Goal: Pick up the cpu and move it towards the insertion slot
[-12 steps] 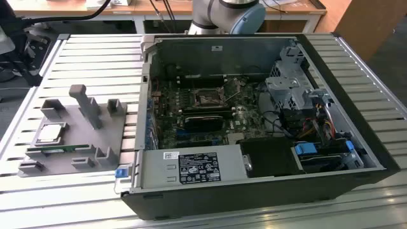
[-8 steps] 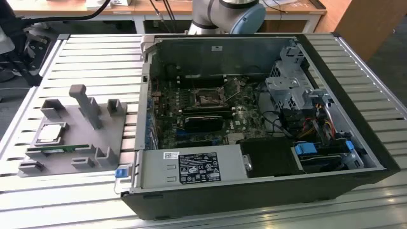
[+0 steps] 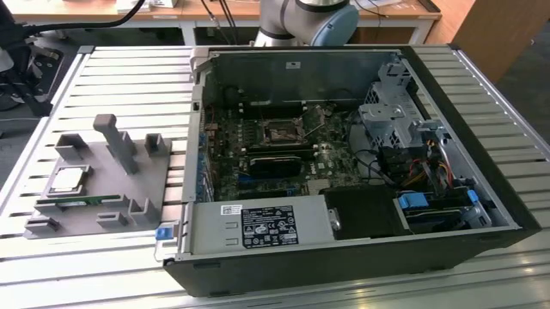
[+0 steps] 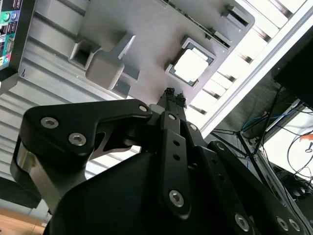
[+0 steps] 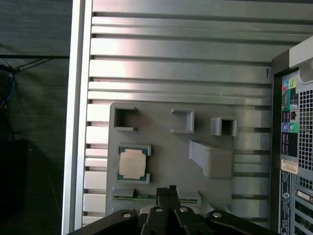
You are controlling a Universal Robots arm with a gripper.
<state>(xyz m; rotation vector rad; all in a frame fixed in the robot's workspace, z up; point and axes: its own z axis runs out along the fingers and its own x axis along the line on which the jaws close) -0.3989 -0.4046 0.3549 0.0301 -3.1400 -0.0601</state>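
Observation:
The cpu [image 3: 69, 179] [image 4: 190, 65] [image 5: 133, 163] lies flat in a square recess of the grey holder plate [image 3: 94, 193] [image 4: 146, 44] [image 5: 166, 152], at the exterior view's left. Its silver top faces up. My gripper [image 4: 172, 94] [image 5: 168, 190] hangs well above the plate, apart from the cpu, its thin black fingertips [image 4: 168, 93] pressed together with nothing between them. The insertion slot [image 3: 279, 133], a dark square socket in a silver bracket, sits on the motherboard inside the open computer case [image 3: 481, 129].
A green memory stick [image 3: 77, 201] [image 5: 142, 197] lies on the plate beside the cpu. A tall grey post [image 3: 116, 143] [image 5: 210, 159] and small blocks rise from the plate. The case's walls, drive cage [image 3: 391, 119] and cables surround the socket. All rests on a ribbed aluminium table [image 3: 129, 77].

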